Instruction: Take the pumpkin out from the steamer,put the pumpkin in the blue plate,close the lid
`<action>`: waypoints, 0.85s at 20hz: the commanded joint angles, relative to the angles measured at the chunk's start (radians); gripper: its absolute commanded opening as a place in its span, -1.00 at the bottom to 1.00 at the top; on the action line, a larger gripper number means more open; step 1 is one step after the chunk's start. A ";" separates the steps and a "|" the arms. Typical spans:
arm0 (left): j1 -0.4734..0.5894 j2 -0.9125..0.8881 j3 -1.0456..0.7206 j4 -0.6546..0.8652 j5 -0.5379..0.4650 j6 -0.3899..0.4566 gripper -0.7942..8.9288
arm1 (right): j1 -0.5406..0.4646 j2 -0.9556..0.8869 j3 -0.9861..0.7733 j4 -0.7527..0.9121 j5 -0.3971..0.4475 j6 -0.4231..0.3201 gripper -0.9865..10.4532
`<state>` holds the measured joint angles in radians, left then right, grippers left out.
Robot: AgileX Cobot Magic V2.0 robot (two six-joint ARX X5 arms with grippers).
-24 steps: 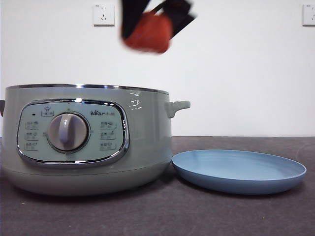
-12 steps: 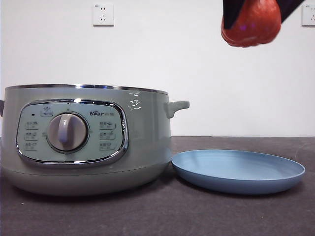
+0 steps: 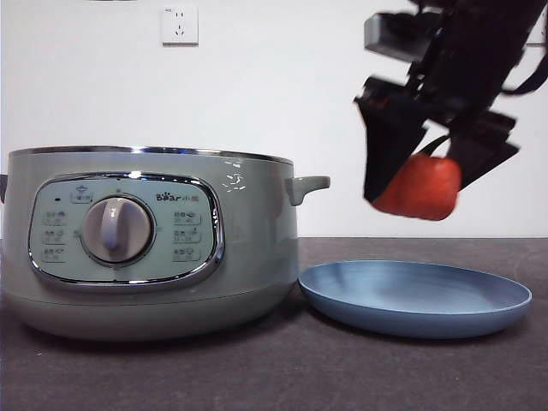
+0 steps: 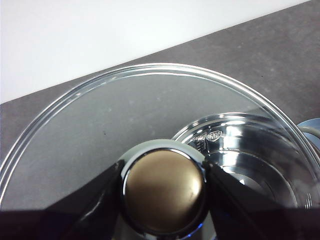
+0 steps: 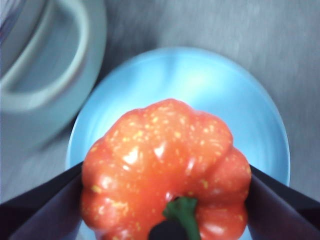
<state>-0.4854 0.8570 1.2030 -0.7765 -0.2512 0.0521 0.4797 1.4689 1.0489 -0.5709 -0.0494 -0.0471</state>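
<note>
Overhead, the right hand [image 3: 417, 175] grips the pumpkin [image 3: 418, 187] between its two black jaws, which press on opposite flanks of the orange-red fruit. The right wrist view shows the curved green stem [image 5: 183, 212] between the jaws, and the pumpkin [image 5: 167, 172] hanging directly above the blue plate [image 5: 260, 125], clear of its surface. From the front, the fruit is in the air above the plate [image 3: 415, 300], not touching it. That plate rests on the dark counter [image 3: 342, 368] toward its right edge, just beside the steamer [image 3: 150, 240], which stands toward the left edge with its top uncovered. A side handle [image 3: 306, 186] of the pot juts toward the plate. Meanwhile the left hand [image 4: 162, 187] is clamped on the knob [image 4: 164, 189] of the lid [image 4: 150, 110], a jaw on either side, holding the glass lid up in the air, with the steamer's shiny inside [image 4: 235, 150] visible through it.
</note>
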 commanded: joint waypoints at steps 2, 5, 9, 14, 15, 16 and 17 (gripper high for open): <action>0.000 0.002 0.010 0.053 -0.005 -0.003 -0.85 | -0.021 0.083 -0.009 0.043 -0.002 0.013 -0.83; 0.000 0.007 0.010 0.054 -0.003 -0.003 -0.85 | -0.041 0.169 -0.009 0.050 -0.004 0.013 -0.82; 0.000 0.012 0.010 0.054 -0.003 -0.003 -0.85 | -0.042 0.248 -0.009 0.043 -0.004 0.013 -0.81; 0.000 0.031 0.010 0.059 -0.002 -0.003 -0.85 | -0.040 0.267 -0.009 0.039 -0.001 0.040 0.01; 0.000 0.035 0.010 0.059 -0.002 -0.003 -0.85 | -0.040 0.267 -0.009 0.037 0.000 0.050 0.13; 0.000 0.040 0.010 0.059 -0.002 -0.003 -0.85 | -0.041 0.267 -0.009 0.031 0.003 0.049 0.15; 0.000 0.042 0.010 0.058 -0.002 -0.003 -0.85 | -0.041 0.267 -0.008 0.029 0.003 0.049 0.16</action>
<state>-0.4854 0.9073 1.2030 -0.7689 -0.2508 0.0521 0.4381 1.7138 1.0489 -0.5289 -0.0494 -0.0139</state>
